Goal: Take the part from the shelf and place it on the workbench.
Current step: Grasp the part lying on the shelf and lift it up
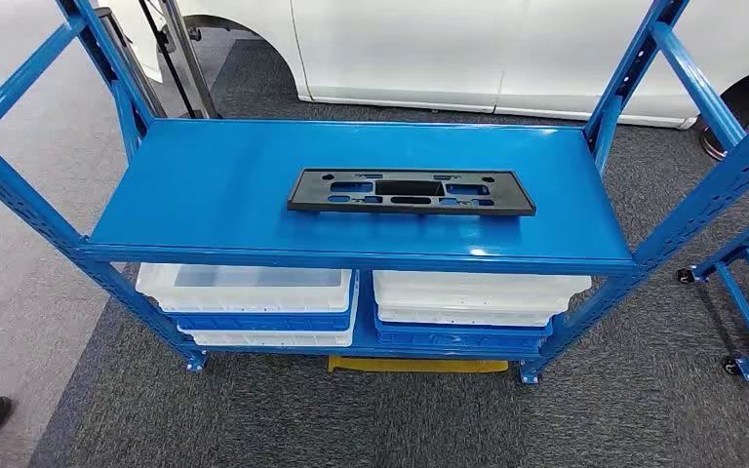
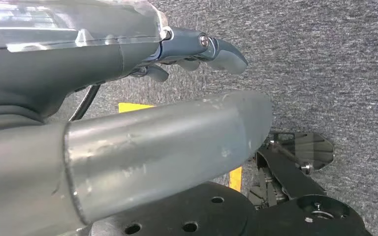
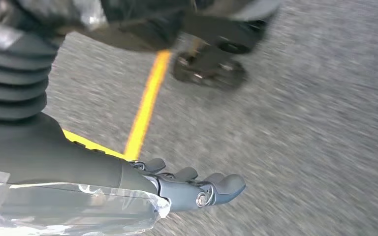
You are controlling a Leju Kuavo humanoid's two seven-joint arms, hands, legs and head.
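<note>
Both hands hang low over the grey carpet and hold nothing: the left hand [image 2: 197, 51] and the right hand [image 3: 197, 189] show their fingers loosely extended, lying side by side. The part [image 1: 411, 191], a long flat black plastic frame with cut-out openings, lies well apart from them, near the middle of the blue shelf [image 1: 205, 185]. It looks light and stiff but thin, so the 2 hands should probably take it at its 2 short ends.
</note>
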